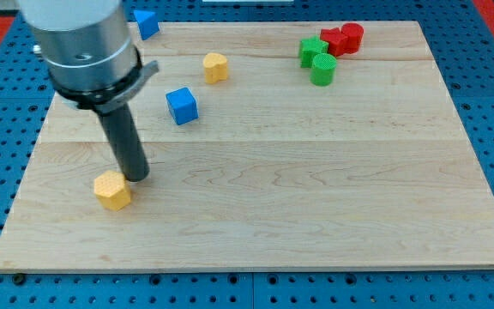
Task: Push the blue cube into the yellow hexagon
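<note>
One blue cube (182,106) lies well above my bare tip (138,178), which touches the yellow hexagon (112,190).

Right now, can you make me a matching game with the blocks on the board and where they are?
Things:
1. blue cube
2. yellow hexagon
3. red blocks
4. my tip

Places:
A. the view's top right
B. just right of the yellow hexagon
C. the view's bottom left
D. between the two yellow blocks

Pairs: 1-D, 2-C, 3-A, 4-B
</note>
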Tool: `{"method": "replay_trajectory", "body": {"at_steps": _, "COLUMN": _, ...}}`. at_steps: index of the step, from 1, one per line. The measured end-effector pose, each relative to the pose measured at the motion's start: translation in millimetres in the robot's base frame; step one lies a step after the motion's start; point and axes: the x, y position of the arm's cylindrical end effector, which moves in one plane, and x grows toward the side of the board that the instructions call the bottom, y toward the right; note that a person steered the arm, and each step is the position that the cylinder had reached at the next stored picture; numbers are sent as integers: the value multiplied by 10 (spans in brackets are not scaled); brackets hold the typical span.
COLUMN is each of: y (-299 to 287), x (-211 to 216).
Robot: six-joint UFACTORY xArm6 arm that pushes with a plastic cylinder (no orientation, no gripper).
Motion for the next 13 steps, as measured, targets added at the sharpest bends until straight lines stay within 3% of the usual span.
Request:
{"method": "replay_trajectory", "body": {"at_steps": 2, "y": 881, "x": -235}}
{"method": "replay_trajectory", "body": {"at_steps": 3, "y": 1324, "x": -863}}
{"method": "replay_trajectory", "body": {"at_steps": 4, "y": 1222, "x": -1582}}
{"method": "replay_trajectory", "body": {"at_steps": 5, "y": 709, "x": -1734}}
{"method": "replay_trajectory", "body": {"at_steps": 6, "y": 449, "x": -1090}}
{"method": "replay_trajectory", "body": {"at_steps": 9, "y": 517, "x": -494}}
{"method": "replay_trajectory", "body": {"at_steps": 11, "y": 1140, "x": -162}}
{"method": "replay_trajectory", "body": {"at_steps": 12, "y": 1054, "x": -21}}
{"method": "replay_trajectory", "body": {"at_steps": 13, "y": 220, "x": -4}}
